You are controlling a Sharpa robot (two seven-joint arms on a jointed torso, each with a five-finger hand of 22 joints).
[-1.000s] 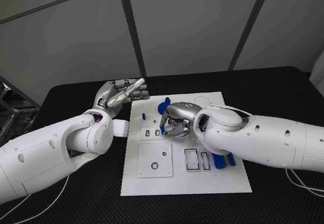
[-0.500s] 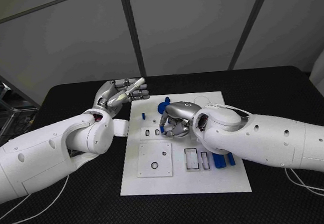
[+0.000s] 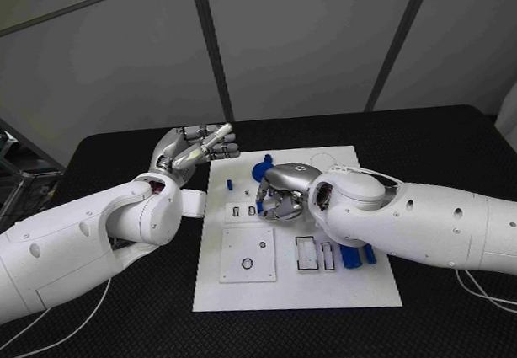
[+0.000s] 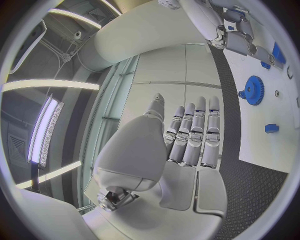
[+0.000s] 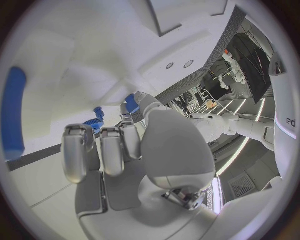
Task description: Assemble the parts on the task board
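Blue gear (image 3: 262, 171) sits just beyond the right robot hand (image 3: 279, 196), fingers curled over the board (image 3: 295, 292), grip unclear; left robot hand (image 3: 190, 151) waits empty, fingers together.

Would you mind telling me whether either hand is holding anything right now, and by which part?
The left hand holds nothing, fingers curled beside the task board. The right hand hovers over the board; whether it grips a part cannot be told.

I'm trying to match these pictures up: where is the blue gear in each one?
Head view: blue gear at the task board's far end, just beyond the right hand.
Left wrist view: gear on the board, past the left hand.
Right wrist view: apparently its edge behind the fingers.
Shared landmark: the white board.
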